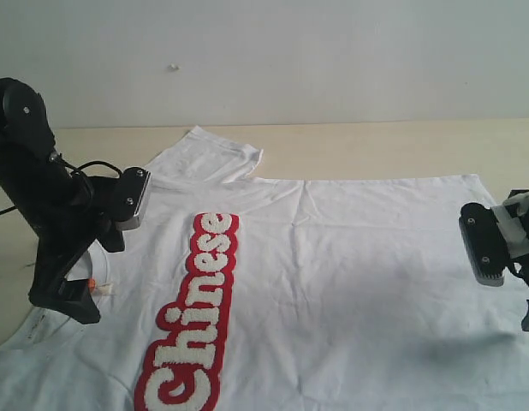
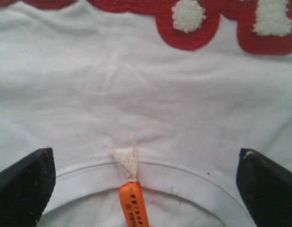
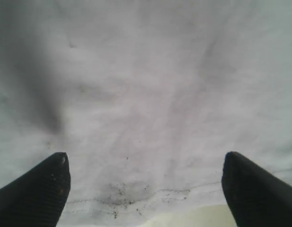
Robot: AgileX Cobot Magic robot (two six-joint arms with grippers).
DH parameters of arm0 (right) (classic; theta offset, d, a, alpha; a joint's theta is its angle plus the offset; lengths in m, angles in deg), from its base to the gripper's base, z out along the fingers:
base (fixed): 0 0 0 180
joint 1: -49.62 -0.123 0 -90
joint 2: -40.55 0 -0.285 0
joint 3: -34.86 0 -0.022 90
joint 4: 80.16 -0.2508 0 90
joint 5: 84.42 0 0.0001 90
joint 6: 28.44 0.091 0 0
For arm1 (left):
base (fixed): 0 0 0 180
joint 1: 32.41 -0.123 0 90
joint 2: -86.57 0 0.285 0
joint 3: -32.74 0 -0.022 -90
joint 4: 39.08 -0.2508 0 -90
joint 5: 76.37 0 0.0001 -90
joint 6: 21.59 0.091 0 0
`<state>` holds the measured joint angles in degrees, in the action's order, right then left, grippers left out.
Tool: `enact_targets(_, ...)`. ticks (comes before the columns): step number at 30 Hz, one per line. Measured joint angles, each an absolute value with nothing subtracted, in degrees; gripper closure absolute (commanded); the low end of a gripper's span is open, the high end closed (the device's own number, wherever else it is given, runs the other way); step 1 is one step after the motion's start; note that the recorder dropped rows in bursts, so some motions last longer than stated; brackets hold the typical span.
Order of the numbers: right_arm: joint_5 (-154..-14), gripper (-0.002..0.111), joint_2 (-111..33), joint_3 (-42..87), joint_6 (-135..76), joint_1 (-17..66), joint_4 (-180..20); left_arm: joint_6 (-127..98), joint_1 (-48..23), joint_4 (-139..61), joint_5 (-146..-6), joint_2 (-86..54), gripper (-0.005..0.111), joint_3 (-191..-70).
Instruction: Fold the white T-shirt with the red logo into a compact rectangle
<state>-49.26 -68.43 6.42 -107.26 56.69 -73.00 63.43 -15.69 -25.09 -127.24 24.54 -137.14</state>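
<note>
The white T-shirt [image 1: 359, 257] is lying spread front-up on the pale bench [image 1: 376, 145], neck end toward the left of the exterior view and bottom edge toward the right. The red logo [image 1: 196, 317] is running as a long strip across the chest, reading "Chinese" in fuzzy white letters on red. One sleeve [image 1: 215, 154] is pointing toward the far side of the bench, its edge turned over a little.

I am reading the left gripper [image 2: 145, 152] as spread wide, both dark fingers [image 2: 23, 184] showing well apart and nothing between them but cloth. It is sitting over the ribbed collar [image 2: 193, 179], with the orange tag [image 2: 133, 205] and its frayed bit of string lying midway between the fingers. The lower edge of the logo is showing just beyond. I cannot tell whether the fingertips are touching the fabric.

The right gripper [image 3: 146, 155] is likewise standing wide, holding nothing. It is positioned over the stitched hem [image 3: 174, 193], where a sliver of bench is showing past the edge. Small dark specks are marking the cloth just beside the hem. Contact here is also unclear.
</note>
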Motion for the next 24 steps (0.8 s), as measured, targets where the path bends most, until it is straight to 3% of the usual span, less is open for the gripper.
enact_targets(9, -51.10, 0.030, -72.15, 6.80, -107.93, 57.08, -73.03, 63.43, -15.69, -24.97, -127.45, 24.66, 0.001, -137.14)
enact_targets(13, -49.38, 0.054, -73.39, 7.19, -109.20, 57.08, -73.14, 63.43, -15.69, -24.87, -127.45, 24.76, 0.001, -137.14)
enact_targets(19, -48.13, 0.105, -74.42, 7.54, -110.51, 57.08, -73.53, 63.43, -15.69, -24.87, -127.71, 24.76, 0.001, -137.14)
enact_targets(24, -54.55, 0.108, -75.09, 7.69, -108.30, 57.08, -73.53, 63.43, -15.69, -24.87, -127.87, 24.76, 0.001, -137.14)
